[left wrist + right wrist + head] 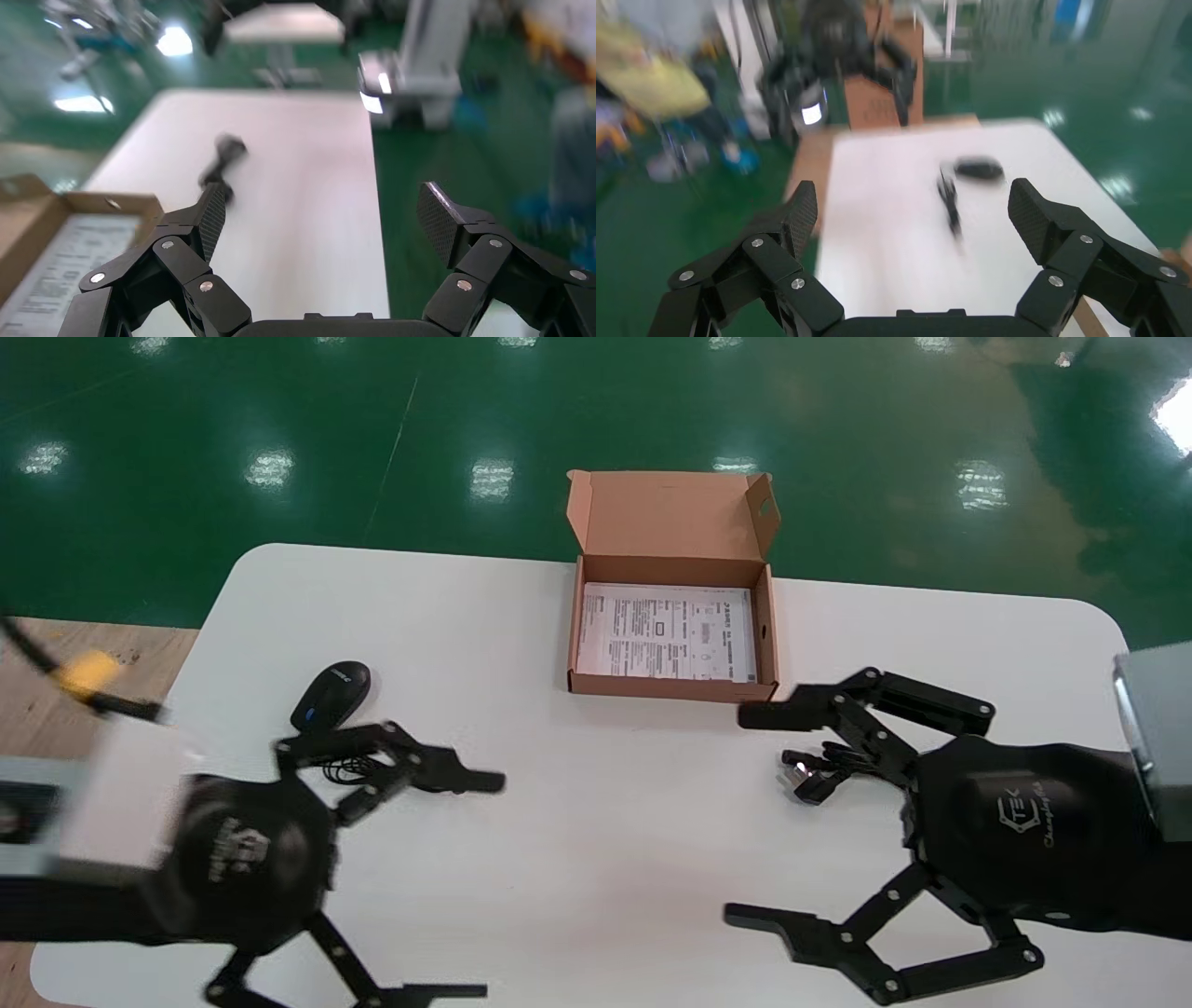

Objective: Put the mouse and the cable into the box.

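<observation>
Mouse (979,168) blurred in right wrist view; leaflet (666,633) print unreadable.

We see a white tabletop (596,840) and a plain brown cardboard box (670,687), whose white sheet (666,633) carries fine black print. At the left of the frame, the mouse (331,695) is black with a small blue mark, and the cable (346,768) is black. The left gripper (484,887) and the right gripper (742,816) are both black, their pads (213,217) finely cross-hatched. Across the top, the floor (279,412) is glossy green with pale white glints.
</observation>
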